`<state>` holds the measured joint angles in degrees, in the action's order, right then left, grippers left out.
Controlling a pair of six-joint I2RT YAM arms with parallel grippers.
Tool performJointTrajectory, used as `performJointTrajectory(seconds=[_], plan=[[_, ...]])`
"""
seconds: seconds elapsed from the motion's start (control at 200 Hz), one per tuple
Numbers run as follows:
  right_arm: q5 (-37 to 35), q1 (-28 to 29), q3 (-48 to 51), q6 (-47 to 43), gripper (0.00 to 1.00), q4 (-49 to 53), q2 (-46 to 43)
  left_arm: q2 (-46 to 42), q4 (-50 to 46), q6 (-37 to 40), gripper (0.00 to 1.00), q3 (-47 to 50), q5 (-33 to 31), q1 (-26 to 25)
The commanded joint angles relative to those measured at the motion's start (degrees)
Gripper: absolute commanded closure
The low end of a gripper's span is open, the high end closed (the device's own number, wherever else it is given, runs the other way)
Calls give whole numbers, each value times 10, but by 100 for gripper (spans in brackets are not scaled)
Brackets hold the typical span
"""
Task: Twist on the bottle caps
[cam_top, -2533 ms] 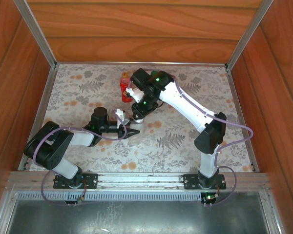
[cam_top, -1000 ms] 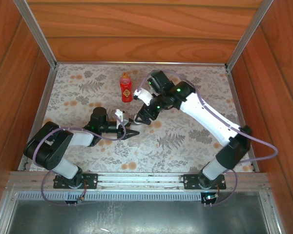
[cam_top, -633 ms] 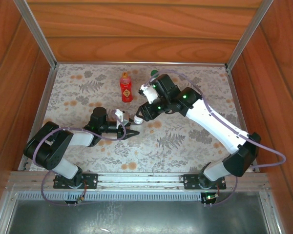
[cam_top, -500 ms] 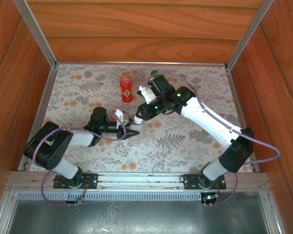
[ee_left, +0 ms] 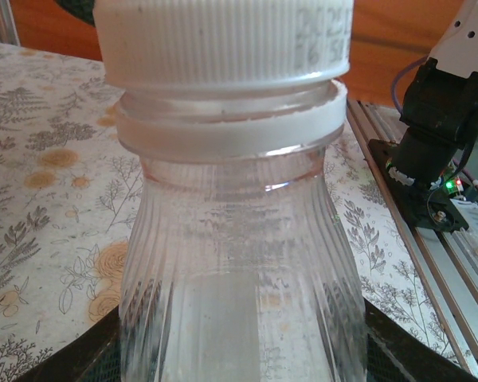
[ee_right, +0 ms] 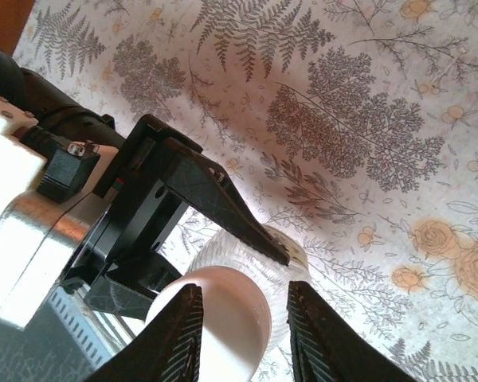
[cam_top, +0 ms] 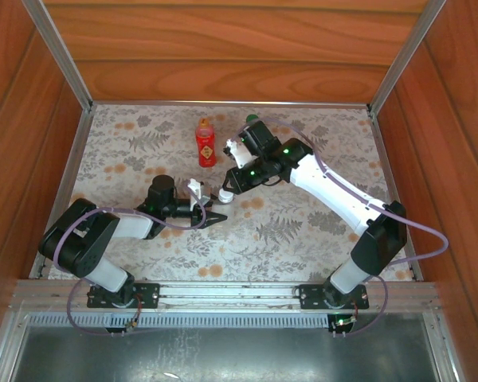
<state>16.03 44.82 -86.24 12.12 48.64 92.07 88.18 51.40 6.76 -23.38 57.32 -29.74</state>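
On the cloth [cam_top: 303, 231], the tall bottle [cam_top: 205, 145] stands behind the short bottle [ee_left: 239, 270] held up by the left claw.

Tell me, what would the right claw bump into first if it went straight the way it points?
The white cap on the clear bottle. The right claw has its fingers above that cap, so it would probably press onto it almost at once.

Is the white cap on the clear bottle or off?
On. The white cap sits over the neck of the clear bottle, above its ring; how tightly, cannot tell.
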Motion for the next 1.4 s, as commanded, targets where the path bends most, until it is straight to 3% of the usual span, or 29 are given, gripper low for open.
performJointTrajectory(seconds=[0.0,0.22,0.36,0.495,0.64,0.75,0.854,1.014,1.194,1.394], plan=[[42,-7,34,22,71,31,-5,-8,17,11,54,3,-1,2],[160,-9,68,43,75,16,-28,-3,17,11,54,2,-11,2],[143,-11,84,46,74,16,-62,-4,17,11,54,1,-12,3],[115,-27,104,26,53,-7,-97,-10,16,6,54,0,-4,2],[82,-34,136,-49,40,-72,-139,-15,16,-6,54,-2,19,2],[77,-41,165,-107,34,-136,-161,-15,16,-14,54,-4,33,2],[86,-56,164,-107,39,-170,-152,-13,16,-20,54,-10,43,-1],[182,-63,135,-157,36,-154,-112,-20,16,-31,54,-16,64,-7],[316,-68,213,-251,25,-254,-135,-33,15,-38,54,-20,77,-16],[354,-70,212,-287,30,-260,-117,-38,15,-41,54,-24,79,-26]])
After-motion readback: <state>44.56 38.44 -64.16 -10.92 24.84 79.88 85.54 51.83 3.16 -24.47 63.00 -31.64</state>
